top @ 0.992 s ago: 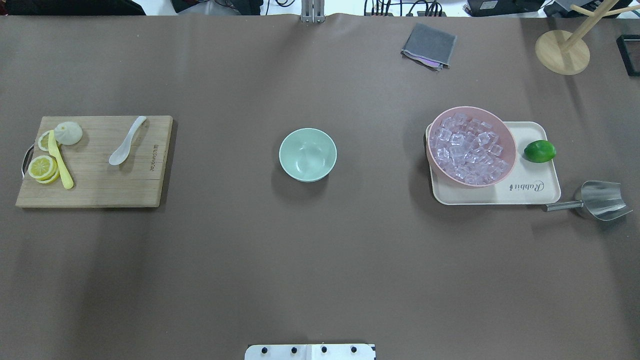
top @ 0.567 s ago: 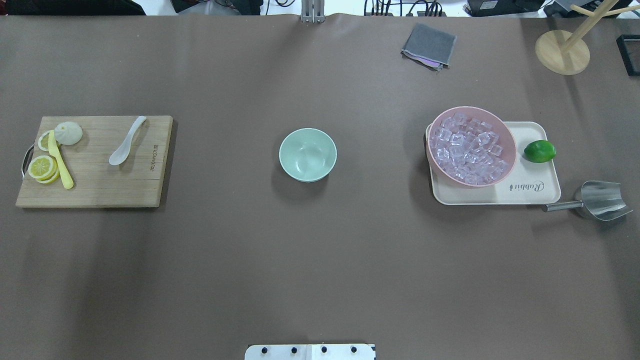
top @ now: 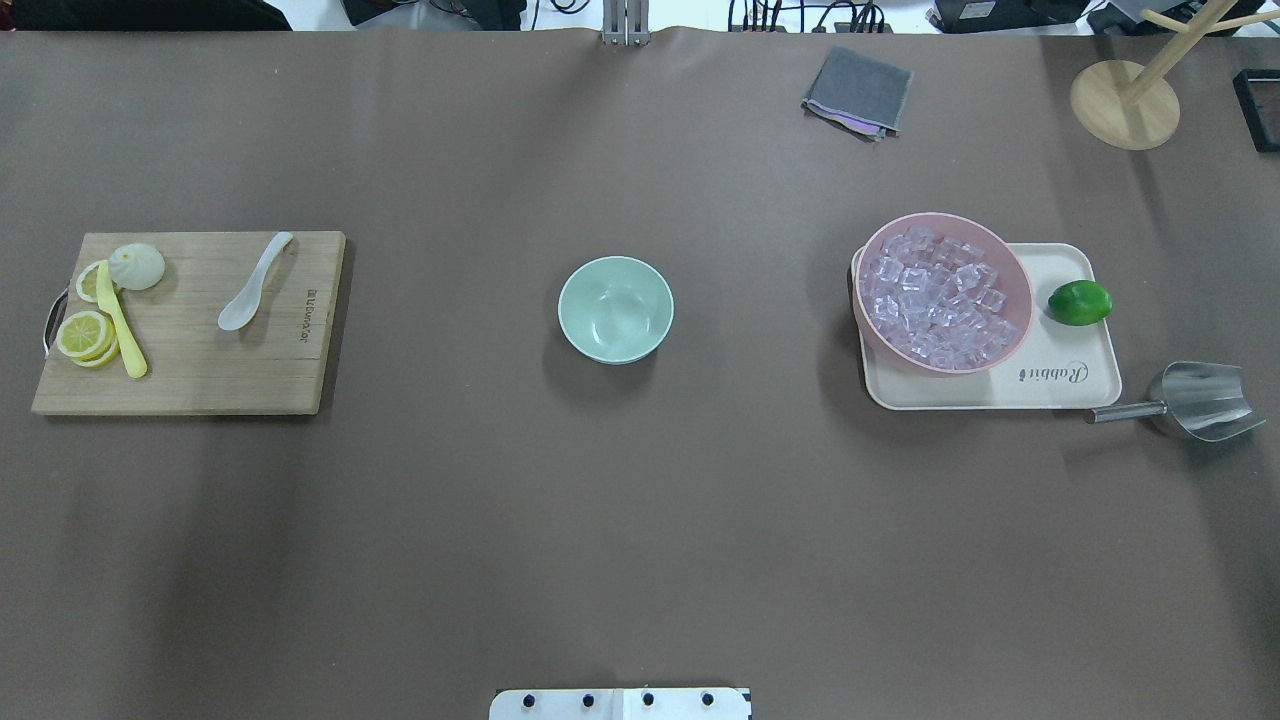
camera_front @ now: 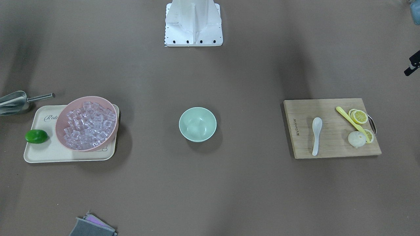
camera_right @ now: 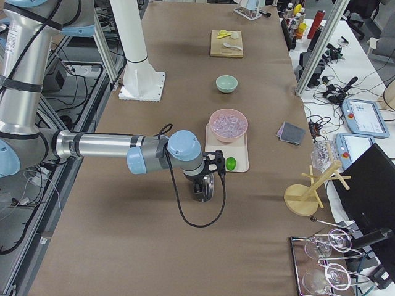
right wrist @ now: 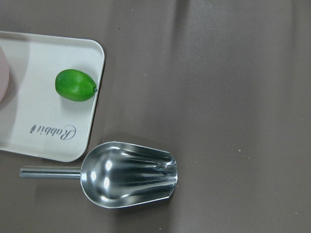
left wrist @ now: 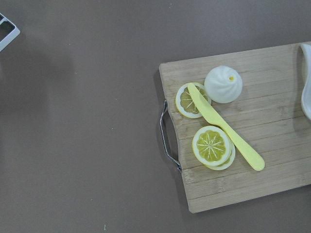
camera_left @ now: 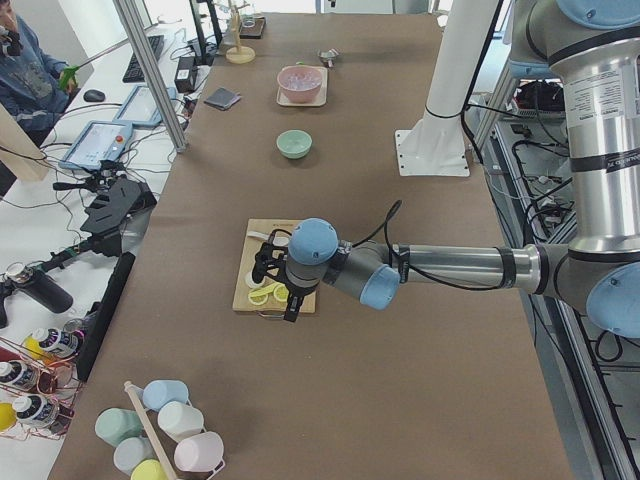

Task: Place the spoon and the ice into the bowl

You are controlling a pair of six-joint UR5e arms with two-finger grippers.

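The white spoon [top: 255, 282] lies on a wooden cutting board [top: 200, 370] at the table's left; its scoop shows at the right edge of the left wrist view [left wrist: 306, 97]. The mint-green bowl [top: 615, 308] stands empty at the table's middle. Clear ice cubes [top: 935, 300] fill a pink bowl [top: 930, 368] on the right. My left gripper [camera_left: 272, 285] hangs above the board's handle end, and my right gripper [camera_right: 202, 187] hangs above a metal scoop [right wrist: 129, 174]. Both show only in side views, and both are open.
The board also holds lemon slices [top: 84, 335], a long yellow knife [top: 120, 320] and a white bun [top: 136, 266]. The pink bowl sits on a cream tray [top: 1060, 385] beside a lime [top: 1079, 302]. A grey cloth [top: 858, 92] and a wooden rack [top: 1125, 103] stand at the far right.
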